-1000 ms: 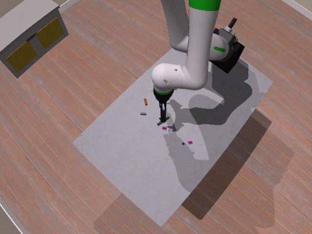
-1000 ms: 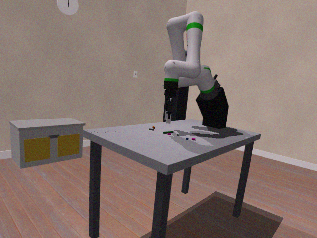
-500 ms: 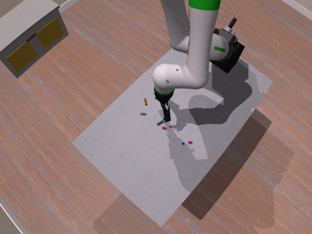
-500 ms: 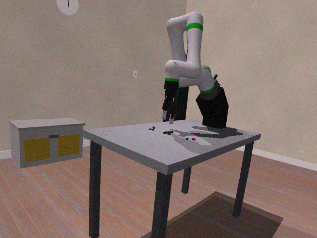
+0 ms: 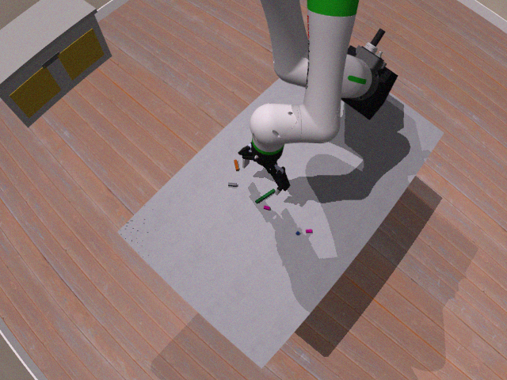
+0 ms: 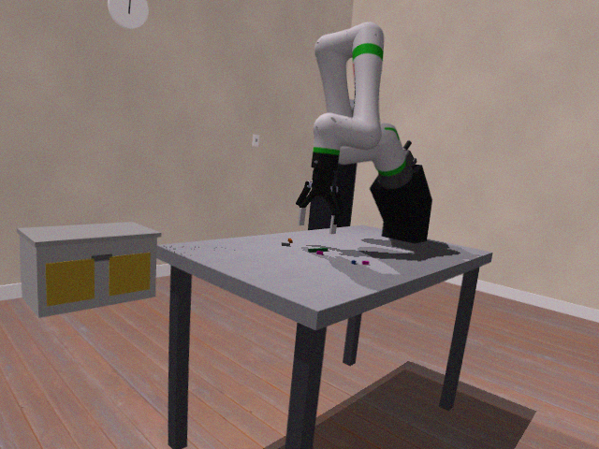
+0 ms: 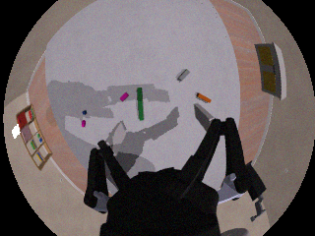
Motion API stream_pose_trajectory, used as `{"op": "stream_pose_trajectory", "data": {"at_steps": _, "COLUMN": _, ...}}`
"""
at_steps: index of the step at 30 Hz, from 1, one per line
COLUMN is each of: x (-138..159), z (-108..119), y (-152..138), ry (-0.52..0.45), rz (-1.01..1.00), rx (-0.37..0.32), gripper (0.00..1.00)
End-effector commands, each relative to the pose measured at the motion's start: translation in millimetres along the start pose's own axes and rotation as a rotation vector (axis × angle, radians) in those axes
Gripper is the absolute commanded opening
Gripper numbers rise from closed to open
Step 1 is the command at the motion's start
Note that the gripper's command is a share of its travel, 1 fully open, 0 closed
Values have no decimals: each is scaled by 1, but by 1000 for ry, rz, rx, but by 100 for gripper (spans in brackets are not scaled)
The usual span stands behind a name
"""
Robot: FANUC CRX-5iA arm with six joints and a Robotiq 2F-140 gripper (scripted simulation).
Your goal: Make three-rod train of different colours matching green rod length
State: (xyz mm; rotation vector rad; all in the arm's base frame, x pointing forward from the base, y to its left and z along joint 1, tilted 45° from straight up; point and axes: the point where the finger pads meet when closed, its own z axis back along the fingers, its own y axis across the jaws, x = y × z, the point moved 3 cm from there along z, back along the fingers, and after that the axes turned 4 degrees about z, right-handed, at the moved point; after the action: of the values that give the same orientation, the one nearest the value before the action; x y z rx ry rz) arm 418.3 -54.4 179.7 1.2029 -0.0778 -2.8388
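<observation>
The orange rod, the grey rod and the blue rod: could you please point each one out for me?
orange rod (image 5: 236, 165), top view, middle of its length.
grey rod (image 5: 233, 184), top view, middle of its top face.
blue rod (image 5: 298, 233), top view, centre of the small block.

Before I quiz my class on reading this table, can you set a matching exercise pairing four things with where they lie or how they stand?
Things:
1. green rod
2. orange rod
3. blue rod
4. gripper

Places or states:
A. beside a magenta rod, in the arm's shadow
B. open, holding nothing
C. near a gripper finger
D. past the grey rod, on the cabinet's side

Pairs: 1-C, 2-D, 3-A, 4-B
</observation>
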Motion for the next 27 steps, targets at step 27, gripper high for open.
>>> {"op": "stream_pose_trajectory", "data": {"at_steps": 27, "x": -1, "z": 0, "y": 2, "ry": -2, "rz": 776, "rx": -32, "gripper": 100}}
